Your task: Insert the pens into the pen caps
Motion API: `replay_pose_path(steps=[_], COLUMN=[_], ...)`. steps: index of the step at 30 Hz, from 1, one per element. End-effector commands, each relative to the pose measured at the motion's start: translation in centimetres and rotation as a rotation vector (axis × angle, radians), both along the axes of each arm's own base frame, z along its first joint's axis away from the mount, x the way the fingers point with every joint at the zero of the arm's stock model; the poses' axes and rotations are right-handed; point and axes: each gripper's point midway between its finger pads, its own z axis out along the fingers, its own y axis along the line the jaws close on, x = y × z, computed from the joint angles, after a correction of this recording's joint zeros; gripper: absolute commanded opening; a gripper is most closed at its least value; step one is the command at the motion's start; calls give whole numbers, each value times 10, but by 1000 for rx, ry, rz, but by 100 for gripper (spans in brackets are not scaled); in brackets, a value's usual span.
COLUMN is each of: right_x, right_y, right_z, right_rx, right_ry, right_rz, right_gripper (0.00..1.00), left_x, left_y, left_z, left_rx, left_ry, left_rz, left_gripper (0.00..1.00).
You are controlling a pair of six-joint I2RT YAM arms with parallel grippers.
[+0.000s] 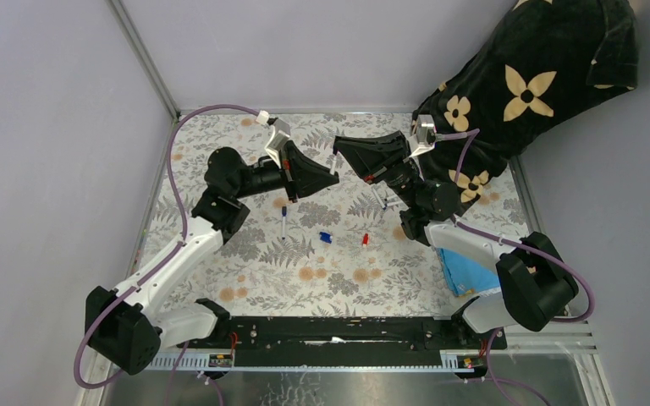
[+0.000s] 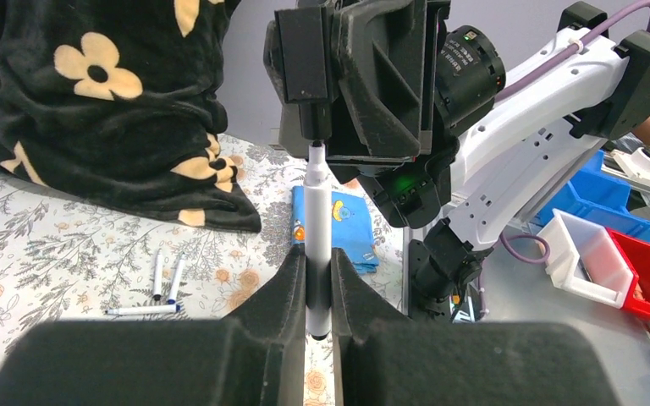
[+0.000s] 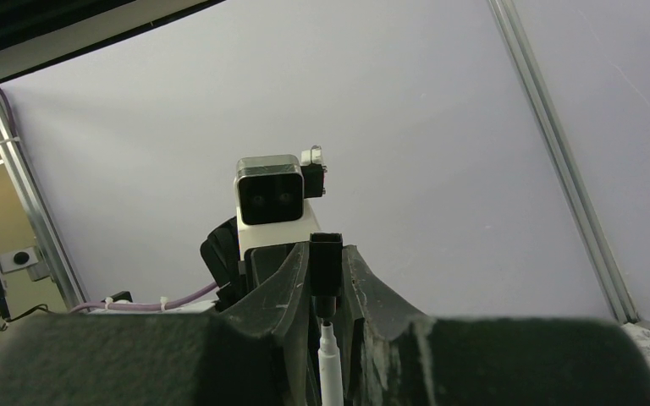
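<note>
Above table (image 1: 254,283), slim pen (image 2: 318,228), black cap (image 2: 315,127), perhaps touching

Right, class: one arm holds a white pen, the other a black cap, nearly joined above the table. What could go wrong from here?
1. The slim white-barrelled pen in the left gripper sits just at the mouth of the short black plastic cap in the right gripper; a slight tilt could jam its tip on the rim.
2. The pen is pinched near its rear end, so pushing might slide it back in the grip.
</note>
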Motion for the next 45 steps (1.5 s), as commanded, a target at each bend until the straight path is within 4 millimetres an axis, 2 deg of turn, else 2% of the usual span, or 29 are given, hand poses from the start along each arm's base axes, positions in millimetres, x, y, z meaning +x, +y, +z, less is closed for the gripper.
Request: replay_pose_path(steps=[1, 20, 45], right_x=[-29, -30, -17], right_y=[-14, -8, 0], right_z=[37, 29, 14], right_rx=[88, 56, -9], right_ry=[-153, -146, -119], right_rz=[28, 46, 9], right_gripper=[0, 0, 0], left_x=[-1, 3, 2], left_y=[4, 8, 9], left_z=[5, 6, 6], left_rx=[-10, -20, -20], left_ry=[-40, -38, -41], left_rz=[30, 52, 44], left_gripper=[0, 0, 0])
